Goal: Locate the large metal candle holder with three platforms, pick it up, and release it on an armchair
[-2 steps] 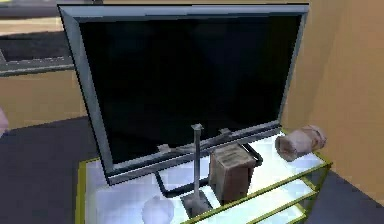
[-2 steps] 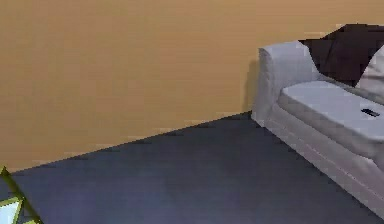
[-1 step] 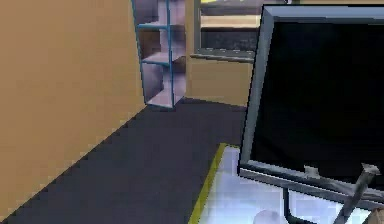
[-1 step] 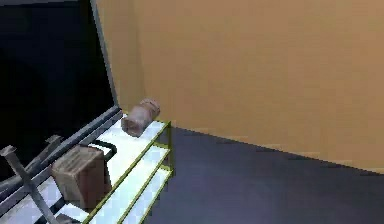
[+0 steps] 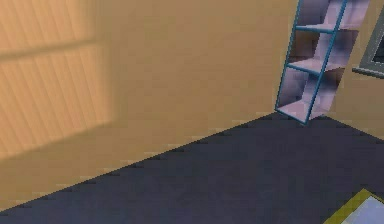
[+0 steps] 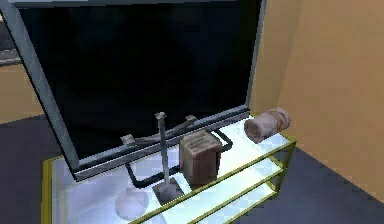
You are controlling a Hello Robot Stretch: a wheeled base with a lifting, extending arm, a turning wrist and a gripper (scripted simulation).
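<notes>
The metal candle holder stands on the glass table beside a brown box; it looks heavy and hard; grab its thin pole; I cannot tell the gripper's state

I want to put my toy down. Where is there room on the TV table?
Bare glass lies between the brown box and the round jar, and at the left end of the table beside the clear dome. The middle is crowded: candle holder, box and TV.
</notes>
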